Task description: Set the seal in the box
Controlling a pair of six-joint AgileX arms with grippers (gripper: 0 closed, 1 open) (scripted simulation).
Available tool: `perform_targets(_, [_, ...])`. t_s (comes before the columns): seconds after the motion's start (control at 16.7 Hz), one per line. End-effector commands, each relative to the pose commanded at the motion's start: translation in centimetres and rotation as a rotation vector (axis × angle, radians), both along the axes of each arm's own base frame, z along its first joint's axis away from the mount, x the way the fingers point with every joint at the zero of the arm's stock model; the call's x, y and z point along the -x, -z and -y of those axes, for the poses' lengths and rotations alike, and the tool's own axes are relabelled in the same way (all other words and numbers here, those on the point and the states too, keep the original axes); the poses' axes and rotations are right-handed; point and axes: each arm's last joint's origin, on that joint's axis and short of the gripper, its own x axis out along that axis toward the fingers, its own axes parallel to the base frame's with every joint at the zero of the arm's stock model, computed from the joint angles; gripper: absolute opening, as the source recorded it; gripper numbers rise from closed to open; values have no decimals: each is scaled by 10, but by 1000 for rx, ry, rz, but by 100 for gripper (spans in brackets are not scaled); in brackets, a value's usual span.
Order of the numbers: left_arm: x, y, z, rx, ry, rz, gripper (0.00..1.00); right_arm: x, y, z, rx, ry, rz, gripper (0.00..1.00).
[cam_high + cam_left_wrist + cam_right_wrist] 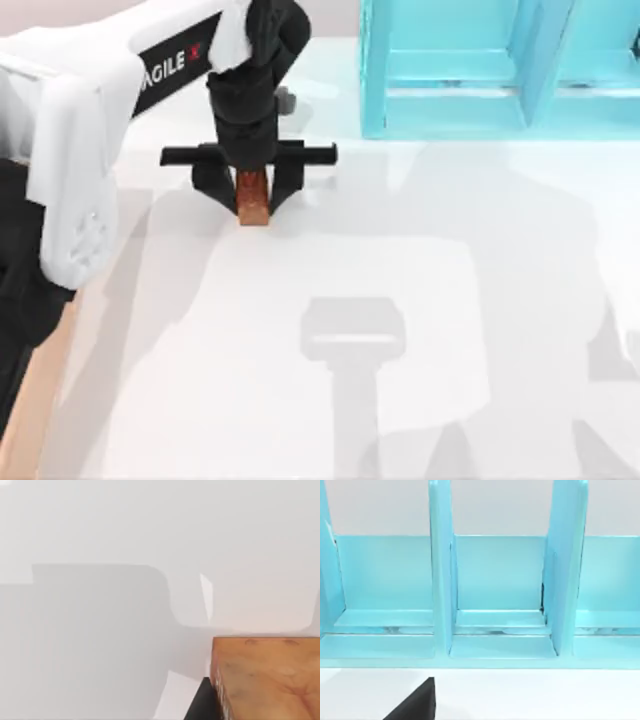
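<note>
Clearly the left gripper (252,192) pinches the seal (253,205) left of the turquoise shelf (450,90); a shallow grip could let it slip.

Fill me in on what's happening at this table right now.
The left claw is closed on the seal, a reddish-brown block, gripping it from above at the far left part of the white table. The left wrist view shows the block close up over the bare white surface. A turquoise shelf unit stands at the far right, and the right wrist camera faces its compartments.
</note>
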Motion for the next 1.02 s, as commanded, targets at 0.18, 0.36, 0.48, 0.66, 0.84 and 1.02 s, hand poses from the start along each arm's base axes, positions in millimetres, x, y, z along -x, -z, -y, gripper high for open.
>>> perform_targets(0.18, [-2, -6, 2, -8, 2, -17, 0, 0, 0, 0, 0, 0, 0, 100])
perform_targets(0.36, [-6, -28, 3, -11, -1, -21, 0, 0, 0, 0, 0, 0, 0, 100])
perform_targets(0.48, [-7, -50, 4, -5, -2, -7, 0, 0, 0, 0, 0, 0, 0, 100])
perform_targets(0.66, [-3, -80, 2, 2, -1, 7, 0, 0, 0, 0, 0, 0, 0, 100])
perform_targets(0.84, [3, -96, -1, 2, 0, 5, 0, 0, 0, 0, 0, 0, 0, 100])
perform_targets(1.02, [4, -98, -2, 2, 0, 5, 0, 0, 0, 0, 0, 0, 0, 100])
